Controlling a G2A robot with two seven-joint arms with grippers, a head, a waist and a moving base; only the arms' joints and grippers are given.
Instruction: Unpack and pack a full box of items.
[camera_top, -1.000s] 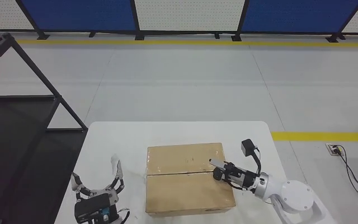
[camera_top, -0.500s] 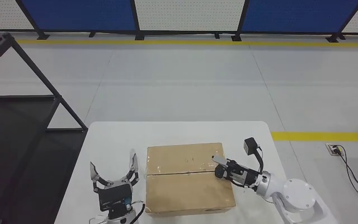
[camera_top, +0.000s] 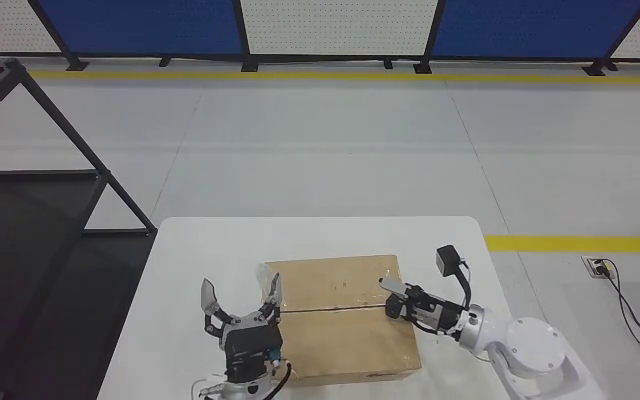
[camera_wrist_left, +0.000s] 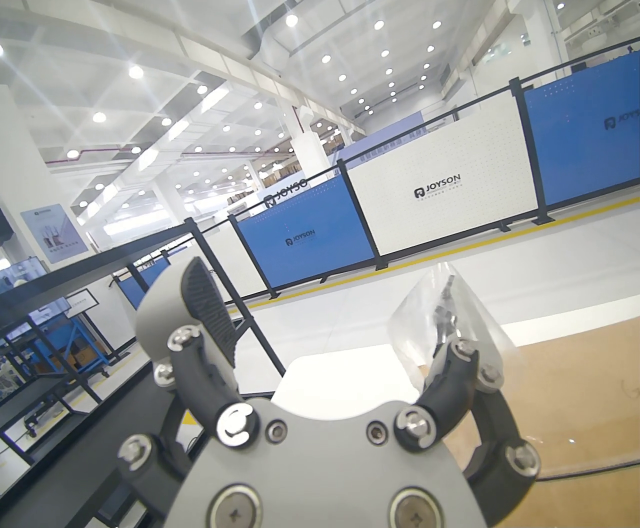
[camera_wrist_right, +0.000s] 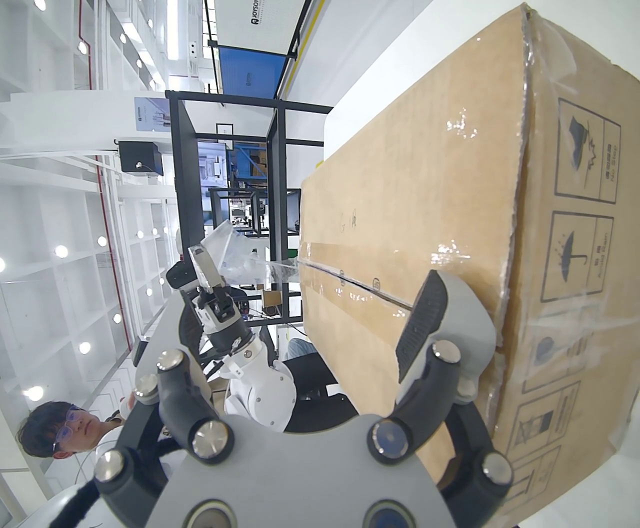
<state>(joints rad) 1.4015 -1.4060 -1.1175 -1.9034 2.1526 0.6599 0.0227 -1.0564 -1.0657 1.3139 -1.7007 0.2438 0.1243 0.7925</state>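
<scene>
The left gripper (camera_top: 240, 288) has travelled from the table's near left corner across to the cardboard box (camera_top: 335, 340). It now sits at the box's left end, while the right gripper (camera_top: 388, 299) has barely shifted at the right end.

The box lies closed on the near middle of the white table (camera_top: 200, 250), its taped seam (camera_top: 330, 310) running from one gripper to the other. Bare tabletop lies to the left of the box and beyond it, with a narrower strip to its right.

The left gripper is spread wide with nothing between its fingers (camera_wrist_left: 205, 305). The finger nearer the box reaches its top left edge by the seam, and clear film (camera_wrist_left: 445, 310) clings around that finger. The right gripper is also spread apart and holds nothing, with one ribbed pad (camera_wrist_right: 422, 320) over the box's top at its right edge.
</scene>
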